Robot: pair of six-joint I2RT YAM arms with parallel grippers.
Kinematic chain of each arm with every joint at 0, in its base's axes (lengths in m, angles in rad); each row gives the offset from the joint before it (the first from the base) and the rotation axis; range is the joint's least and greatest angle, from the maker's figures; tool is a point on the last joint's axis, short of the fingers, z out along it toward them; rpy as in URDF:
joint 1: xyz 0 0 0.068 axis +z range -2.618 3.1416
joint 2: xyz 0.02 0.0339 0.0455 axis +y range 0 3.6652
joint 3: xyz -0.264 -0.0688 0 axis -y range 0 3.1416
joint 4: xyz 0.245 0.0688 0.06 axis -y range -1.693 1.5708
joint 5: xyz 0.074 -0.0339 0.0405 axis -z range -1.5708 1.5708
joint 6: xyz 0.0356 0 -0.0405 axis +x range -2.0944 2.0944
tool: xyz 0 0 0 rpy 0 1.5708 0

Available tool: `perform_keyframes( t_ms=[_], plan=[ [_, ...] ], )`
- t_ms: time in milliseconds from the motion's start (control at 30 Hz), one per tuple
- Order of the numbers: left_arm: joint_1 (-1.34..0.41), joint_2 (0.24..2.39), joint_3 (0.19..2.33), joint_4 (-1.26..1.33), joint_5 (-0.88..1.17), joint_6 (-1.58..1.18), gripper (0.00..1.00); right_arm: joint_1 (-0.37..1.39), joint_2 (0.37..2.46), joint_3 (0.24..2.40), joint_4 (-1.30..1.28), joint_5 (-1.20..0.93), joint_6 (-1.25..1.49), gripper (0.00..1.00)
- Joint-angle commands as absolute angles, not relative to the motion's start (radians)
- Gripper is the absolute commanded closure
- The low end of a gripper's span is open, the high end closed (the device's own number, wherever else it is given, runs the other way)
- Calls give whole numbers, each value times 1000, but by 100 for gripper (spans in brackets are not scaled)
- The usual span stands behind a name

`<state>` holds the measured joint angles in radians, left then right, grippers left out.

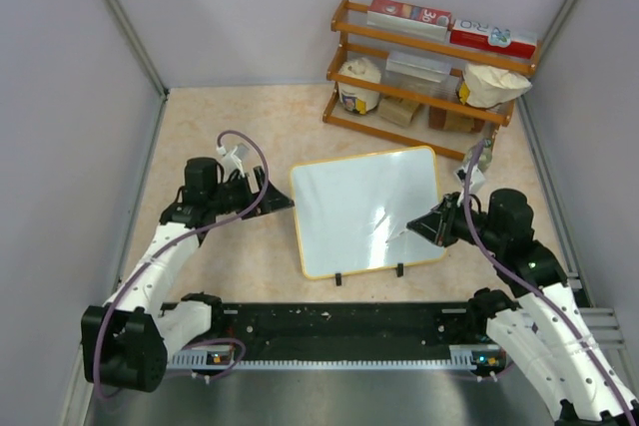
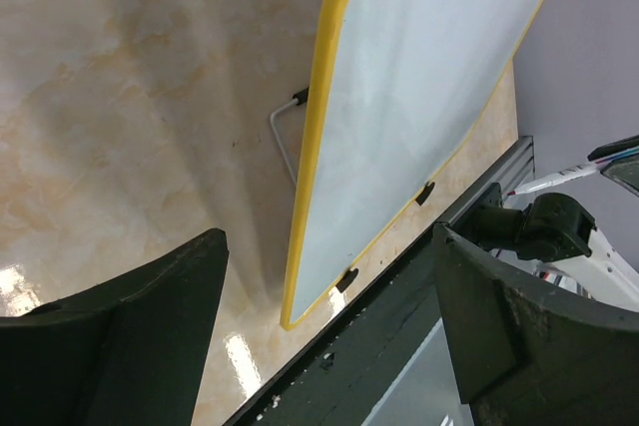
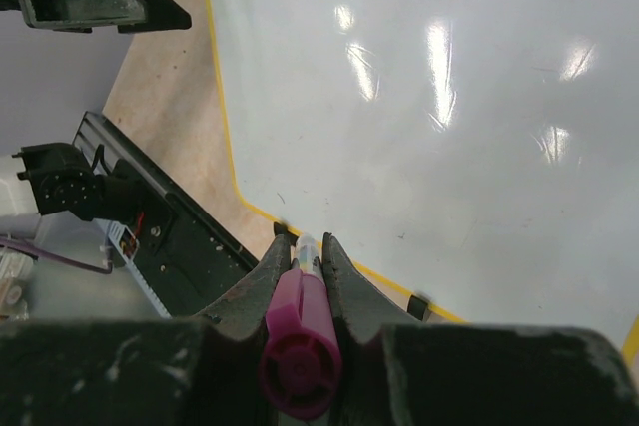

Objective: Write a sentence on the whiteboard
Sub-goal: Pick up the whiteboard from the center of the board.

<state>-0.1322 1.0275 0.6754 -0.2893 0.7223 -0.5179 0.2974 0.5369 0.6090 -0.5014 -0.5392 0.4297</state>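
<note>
My left fingers [image 1: 268, 197] stand wide apart with nothing between them, well above the beige marbled surface [image 1: 230, 127], just beside the upper left edge of the rectangular glossy white whiteboard [image 1: 364, 212] with its thin yellow frame and rounded corners. I cannot tell whether they touch the frame. In my left wrist view the board's left edge and lower left corner show in the gap between the two dark fingers, beyond their tips, and a thin grey wire prop [image 2: 284, 137] shows at the board's left edge. The whiteboard sits in the middle of the surface, between my two arms, resting on two small black clip feet [image 1: 339, 277] at its near edge, its face white with streaks of glare. My right fingers [image 3: 344, 281] are pressed narrow around a pink-magenta plastic marker [image 3: 300, 346], its round end towards my wrist camera and its tip pointing ahead. From above, these fingers reach in over the board's right edge, with the tip above the lower right part of its face. In my right wrist view the tip lies just by the yellow frame along the near edge. Whether the tip touches the board I cannot tell. A black rail [image 1: 339, 324] runs along the near edge of the surface.
</note>
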Motion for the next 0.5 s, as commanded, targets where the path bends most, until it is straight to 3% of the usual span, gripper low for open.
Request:
perform_keyframes(
  t_ms=[0,233,467],
  plan=[
    [-123,1060,716,-207,756,-492,14,290,514,650,-468,-520,417,100],
    [-112,1111,690,-87,775,-492,14,288,520,604,-416,-531,436,100],
    [-75,1178,718,-54,762,-486,14,290,650,545,-167,-635,534,100]
  ],
)
